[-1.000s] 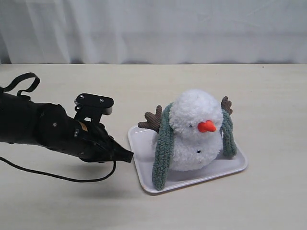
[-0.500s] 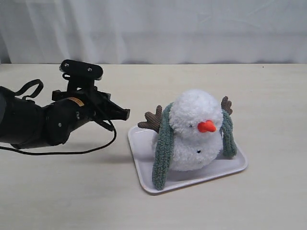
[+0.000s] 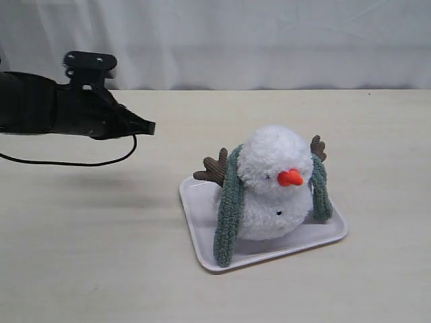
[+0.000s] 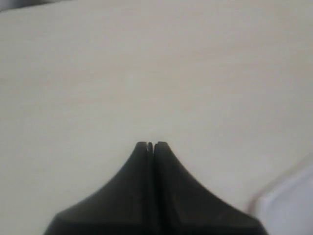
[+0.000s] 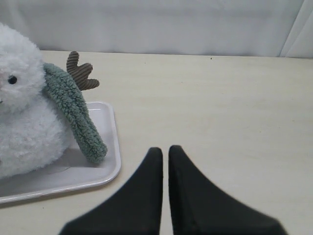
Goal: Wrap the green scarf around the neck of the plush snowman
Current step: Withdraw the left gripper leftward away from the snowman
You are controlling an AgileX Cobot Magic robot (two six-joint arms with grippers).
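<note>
1. The green scarf point(image 3: 229, 208) hung well apart from my left pincer point(image 3: 151, 126), which hovered at the upper left of the exterior view above the table point(image 3: 101, 256), a black cable point(image 3: 67, 163) looping beneath the arm.
2. That left pincer was clenched on nothing; its wrist view showed the jaws pressed together over bare tabletop.
3. Right of centre, a white tray point(image 3: 196, 202) held the plush snowman point(image 3: 269, 208), upright, its orange nose point(image 3: 290, 177) pointing toward the camera.
4. The scarf passed behind the head. One end fell down the left side of the body to the tray's front rim, and the other fell down the right side and ended higher. The ends were not crossed, and the front of the snowman's neck point(image 3: 266, 194) showed bare white pile.
5. A brown twig arm point(image 3: 212, 169) stuck out behind the left strand.
6. My right pincer point(image 5: 165, 149) was outside the exterior view. Its wrist view showed it clenched and empty, high over the table beside the tray and apart from the scarf's end.
</note>
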